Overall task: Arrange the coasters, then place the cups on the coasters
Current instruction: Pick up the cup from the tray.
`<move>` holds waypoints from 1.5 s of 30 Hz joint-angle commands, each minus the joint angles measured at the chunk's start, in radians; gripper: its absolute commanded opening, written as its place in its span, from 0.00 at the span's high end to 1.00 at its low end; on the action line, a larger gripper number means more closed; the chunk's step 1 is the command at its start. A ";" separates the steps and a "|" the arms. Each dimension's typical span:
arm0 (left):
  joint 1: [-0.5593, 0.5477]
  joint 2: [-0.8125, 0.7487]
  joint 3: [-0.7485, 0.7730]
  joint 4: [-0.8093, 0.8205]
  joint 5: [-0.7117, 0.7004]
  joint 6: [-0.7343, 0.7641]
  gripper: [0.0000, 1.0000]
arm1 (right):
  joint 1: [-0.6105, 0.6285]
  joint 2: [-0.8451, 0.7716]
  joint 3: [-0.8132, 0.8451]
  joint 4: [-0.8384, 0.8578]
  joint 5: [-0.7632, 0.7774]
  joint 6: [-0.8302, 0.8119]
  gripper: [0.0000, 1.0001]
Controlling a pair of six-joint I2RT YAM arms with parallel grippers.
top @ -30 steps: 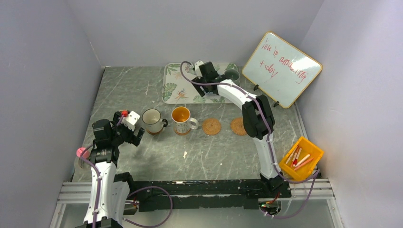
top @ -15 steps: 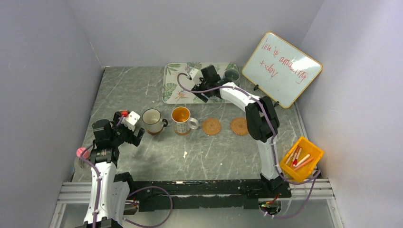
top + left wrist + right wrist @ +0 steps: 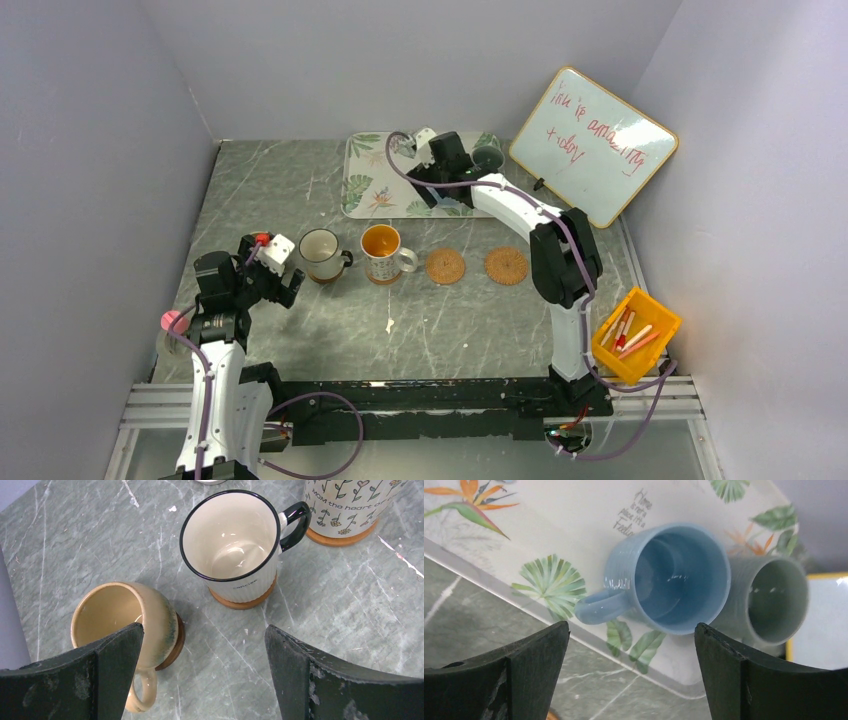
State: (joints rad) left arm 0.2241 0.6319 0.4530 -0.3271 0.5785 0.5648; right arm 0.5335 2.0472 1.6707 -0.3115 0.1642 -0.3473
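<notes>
Tray (image 3: 574, 525): blue cup (image 3: 674, 580) just ahead of right pincer (image 3: 631, 630)

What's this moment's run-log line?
on coasters: tan mug, white mug, patterned mug | bare: two coasters | on tray: blue mug, grey-green mug | right fingers: open above blue mug | left fingers: open by tan mug

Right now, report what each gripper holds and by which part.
Nothing is held. The left gripper stands open near the tan mug; the right gripper stands open over the light blue mug.
</notes>
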 commanded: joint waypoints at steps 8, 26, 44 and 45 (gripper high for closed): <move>0.004 -0.019 0.000 -0.001 0.020 0.012 0.04 | -0.002 -0.076 -0.035 -0.041 0.135 0.584 0.00; 0.004 -0.016 0.001 -0.003 0.023 0.015 0.04 | -0.002 0.085 0.092 -0.031 0.228 0.692 0.00; 0.004 -0.018 0.000 -0.004 0.026 0.016 0.04 | -0.008 0.173 0.123 0.061 0.193 0.558 0.18; 0.004 -0.017 0.001 -0.005 0.026 0.017 0.04 | -0.010 0.168 0.108 0.072 0.184 0.552 0.20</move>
State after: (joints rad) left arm 0.2241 0.6235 0.4530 -0.3275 0.5789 0.5652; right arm 0.5312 2.2349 1.7882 -0.3283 0.3870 0.2546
